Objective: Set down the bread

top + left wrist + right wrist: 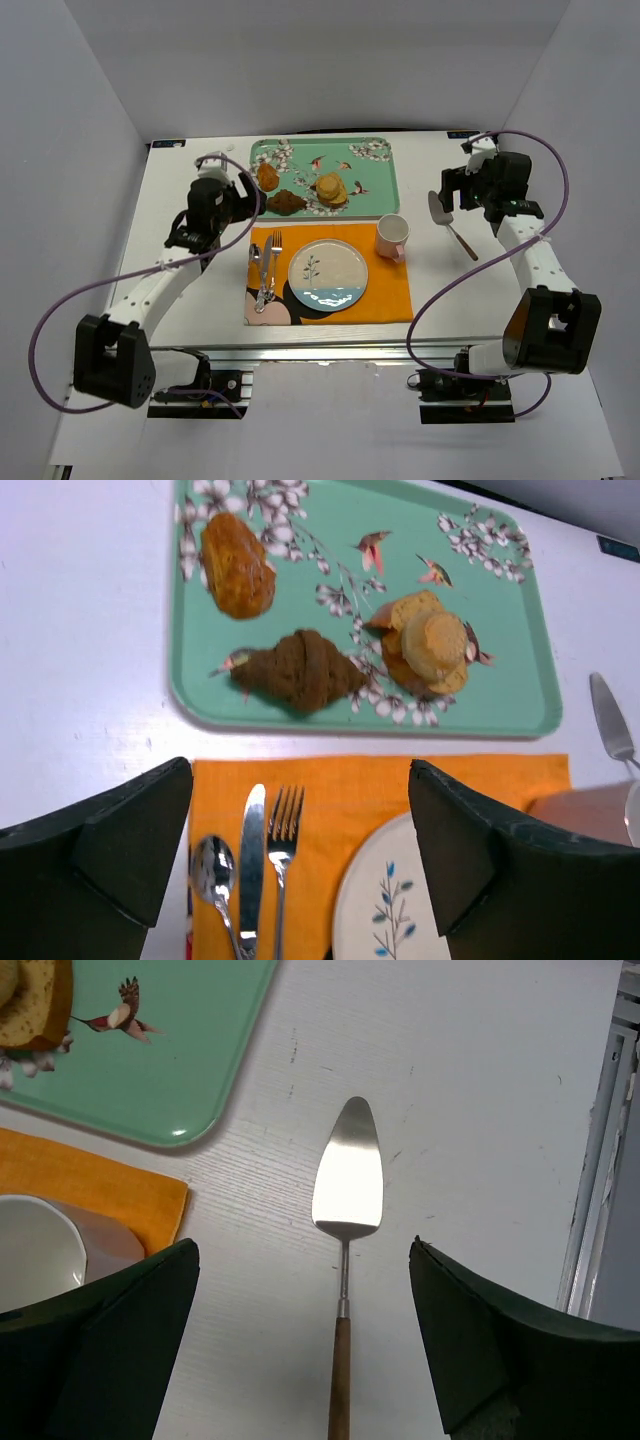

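Left pincer [300, 770]: spread wide, empty. Bread [297, 670]: just ahead, on tray [500, 630], near oval pastry [238, 565] and bun [428, 645]. Risk: you pinch a tapered end and it pivots loose, or you clip the bun.

Dark brown, ridged, croissant-shaped bread [300, 670], flat on the green tray [510, 650] by its near rim, ends tapered.

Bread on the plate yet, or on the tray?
On the tray. The bread lies on the green tray; the plate holds nothing.
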### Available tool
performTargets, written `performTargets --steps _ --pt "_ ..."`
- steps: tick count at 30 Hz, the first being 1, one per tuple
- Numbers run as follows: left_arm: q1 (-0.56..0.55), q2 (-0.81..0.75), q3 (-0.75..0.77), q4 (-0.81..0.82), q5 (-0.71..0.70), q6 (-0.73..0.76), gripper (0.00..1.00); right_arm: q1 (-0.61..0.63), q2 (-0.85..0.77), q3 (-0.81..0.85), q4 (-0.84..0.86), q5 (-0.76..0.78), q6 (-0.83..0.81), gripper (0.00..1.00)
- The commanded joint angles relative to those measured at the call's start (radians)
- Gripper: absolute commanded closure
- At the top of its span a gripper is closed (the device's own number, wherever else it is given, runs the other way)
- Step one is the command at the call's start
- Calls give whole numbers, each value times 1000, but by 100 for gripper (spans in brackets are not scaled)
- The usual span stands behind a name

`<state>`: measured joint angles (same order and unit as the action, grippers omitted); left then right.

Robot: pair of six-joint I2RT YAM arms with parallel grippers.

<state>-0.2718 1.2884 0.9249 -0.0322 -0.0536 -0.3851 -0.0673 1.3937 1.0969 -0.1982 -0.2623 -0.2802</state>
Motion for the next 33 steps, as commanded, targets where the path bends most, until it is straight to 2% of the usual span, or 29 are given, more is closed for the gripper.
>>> performTargets --steps 1,2,4,5,6,7,8,9,10,11,12,13,14,16,17,18,22,28,33 --pt "6 -127 -90 63 35 -103 2 -20 -28 -18 46 9 -2 11" --pt "6 -148 -133 60 32 -110 2 -37 -32 -29 46 -14 -49 11" --pt "9 -199 -172 51 28 -132 13 -52 -29 -29 -34 -174 -234 11" --pt "11 -213 -207 51 29 -138 29 -54 -19 -26 -135 -193 -349 25" --pt "13 -225 -221 43 28 -152 75 -55 17 -14 -161 -207 -399 41" --pt "14 -242 -233 38 24 -158 97 -63 42 4 -193 -216 -401 64" --pt "14 -250 -244 38 23 -161 100 -83 63 49 -226 -239 -405 94" --pt "17 -261 -264 10 23 -166 100 -94 98 64 -278 -283 -419 97" --pt "17 -282 -273 6 18 -170 100 -103 106 73 -286 -291 -419 96" --pt "17 -293 -281 -11 12 -172 99 -114 120 87 -294 -293 -421 81" --pt "19 -302 -288 -21 6 -172 85 -115 126 96 -334 -292 -466 64" --pt "19 -313 -291 -34 -3 -172 53 -115 136 106 -354 -282 -494 48" --pt "19 -334 -297 -53 -18 -172 39 -115 157 118 -369 -270 -520 23" --pt "19 -357 -322 -58 -20 -172 21 -114 189 130 -421 -194 -605 15" --pt "19 -377 -333 -58 -14 -172 19 -117 224 135 -437 -164 -634 11" --pt "19 -386 -357 -58 -12 -175 18 -117 237 129 -438 -103 -652 11" --pt "19 -420 -389 -74 -11 -182 18 -123 268 98 -411 -58 -677 17" --pt "17 -477 -406 -101 -32 -190 17 -123 252 9 -281 34 -591 22" --pt "19 -497 -434 -95 -31 -202 17 -123 208 -100 -169 26 -499 23"
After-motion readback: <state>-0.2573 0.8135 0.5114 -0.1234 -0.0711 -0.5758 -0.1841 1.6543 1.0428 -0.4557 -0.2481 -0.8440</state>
